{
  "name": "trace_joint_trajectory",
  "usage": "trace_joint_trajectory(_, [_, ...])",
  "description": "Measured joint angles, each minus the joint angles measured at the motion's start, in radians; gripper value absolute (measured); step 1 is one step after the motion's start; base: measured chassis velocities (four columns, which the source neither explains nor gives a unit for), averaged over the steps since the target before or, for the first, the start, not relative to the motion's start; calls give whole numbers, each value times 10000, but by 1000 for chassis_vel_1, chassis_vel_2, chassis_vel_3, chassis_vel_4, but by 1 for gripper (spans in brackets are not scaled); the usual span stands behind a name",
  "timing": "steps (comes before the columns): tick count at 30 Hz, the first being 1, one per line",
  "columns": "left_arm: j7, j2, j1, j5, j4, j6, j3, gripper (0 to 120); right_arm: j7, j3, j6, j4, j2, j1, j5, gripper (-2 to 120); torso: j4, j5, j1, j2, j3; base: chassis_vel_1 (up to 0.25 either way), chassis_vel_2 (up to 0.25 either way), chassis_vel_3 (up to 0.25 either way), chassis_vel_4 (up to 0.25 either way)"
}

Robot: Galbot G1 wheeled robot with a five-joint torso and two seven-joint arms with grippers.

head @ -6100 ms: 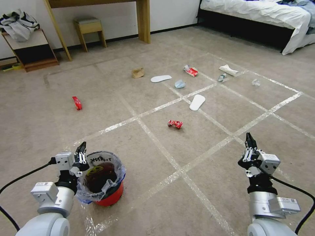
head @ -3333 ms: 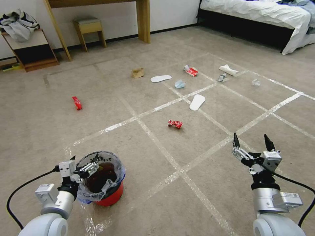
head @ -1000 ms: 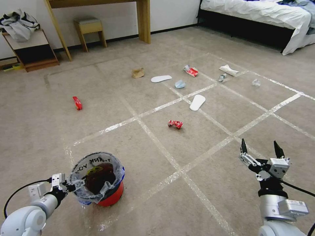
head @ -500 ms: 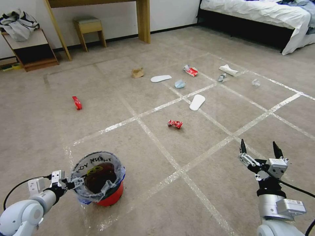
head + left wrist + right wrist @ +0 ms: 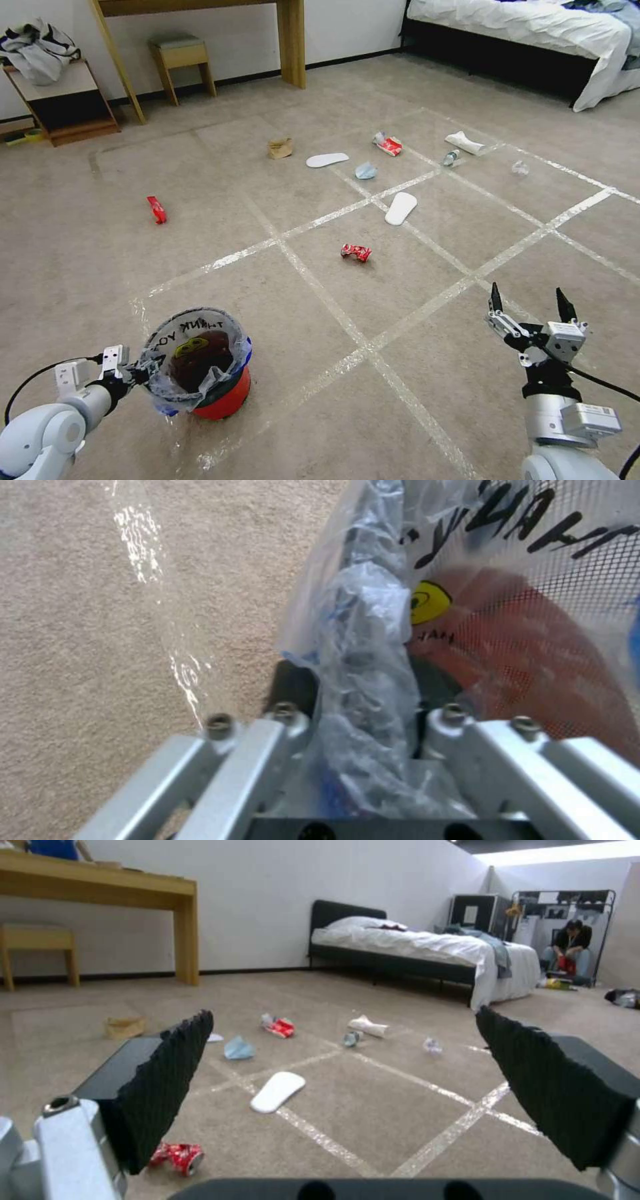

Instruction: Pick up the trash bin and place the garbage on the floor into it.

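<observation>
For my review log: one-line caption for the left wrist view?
Left pincer shut on the bag-lined rim of the red trash bin, above taped carpet floor.

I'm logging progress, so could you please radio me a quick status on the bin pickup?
Left gripper shut on the trash bin rim, bin tilted on the floor. Right gripper open, empty, held above the carpet. Garbage still scattered ahead, red can nearest.
</observation>
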Motion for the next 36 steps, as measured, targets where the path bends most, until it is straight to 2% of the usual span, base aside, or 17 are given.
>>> trace_joint_trajectory(1, [16, 2, 1, -3, 0, 0, 3, 11, 0, -12, 3, -41, -2, 31, -2, 100, 0, -2, 0, 0, 0, 0, 0, 0, 0])
trace_joint_trajectory(2, [16, 2, 1, -3, 0, 0, 3, 11, 0, -12, 3, -41, -2, 31, -2, 100, 0, -2, 0, 0, 0, 0, 0, 0, 0])
trace_joint_trajectory(4, [73, 1, 2, -10, -52, 15, 12, 1, 0, -27, 15, -99, -4, 66, -9, 100, -1, -2, 1, 0, 0, 0, 0, 0, 0])
trace_joint_trajectory(10, [12, -136, -12, -28, -401, 141, -45, 1, 14, -54, 16, -109, -48, 105, -1, 100, -1, -11, 1, -1, 2, 0, 0, 0, 0])
trace_joint_trajectory(11, [-126, -223, -58, -189, -668, 232, -191, 1, 43, -54, 12, -109, -113, 123, 48, 100, 0, -5, 1, -1, 2, 0, 0, 0, 0])
trace_joint_trajectory(15, [-290, -239, -64, -510, -979, 364, -400, 1, 50, -53, 3, -89, -173, 118, 117, 100, -1, -5, 1, -1, 2, 0, 0, 0, 0])
trace_joint_trajectory(17, [-549, -172, -52, -908, -1313, 531, -665, 1, 61, -58, -19, -21, -241, 98, 211, 100, -1, -3, 0, 0, 2, 0, 0, 0, 0])
trace_joint_trajectory(21, [-866, -105, -14, -1303, -1624, 730, -890, 1, 66, -60, -47, 33, -289, 66, 277, 100, -1, -2, 1, 1, 1, 0, 0, 0, 0])
trace_joint_trajectory(22, [-1181, -43, 75, -1667, -1870, 900, -1045, 1, 67, -71, -52, 79, -345, 36, 348, 100, -1, -3, 0, 1, 2, 0, 0, 0, 0])
trace_joint_trajectory(25, [-1447, 58, 271, -1999, -2200, 1090, -1256, 1, 67, -75, -51, 117, -433, 12, 463, 100, -1, -2, 1, 1, 1, 0, 0, 0, 0])
trace_joint_trajectory(27, [-1798, 201, 562, -2405, -2681, 1190, -1564, 1, 90, -31, -90, 212, -574, -58, 672, 100, 0, -3, 1, 1, 1, 0, 0, 0, 0])
trace_joint_trajectory(30, [-2002, 352, 825, -2696, -3063, 1197, -1812, 1, 151, -6, -164, 350, -738, -163, 979, 100, -1, 0, 0, 1, 1, 0, 0, 0, 0])
trace_joint_trajectory(36, [-2207, 539, 1069, -2970, -3251, 1197, -2061, 1, 188, 157, -225, 547, -949, -270, 1160, 100, 0, -1, 0, 1, 1, 0, 0, 0, 0])
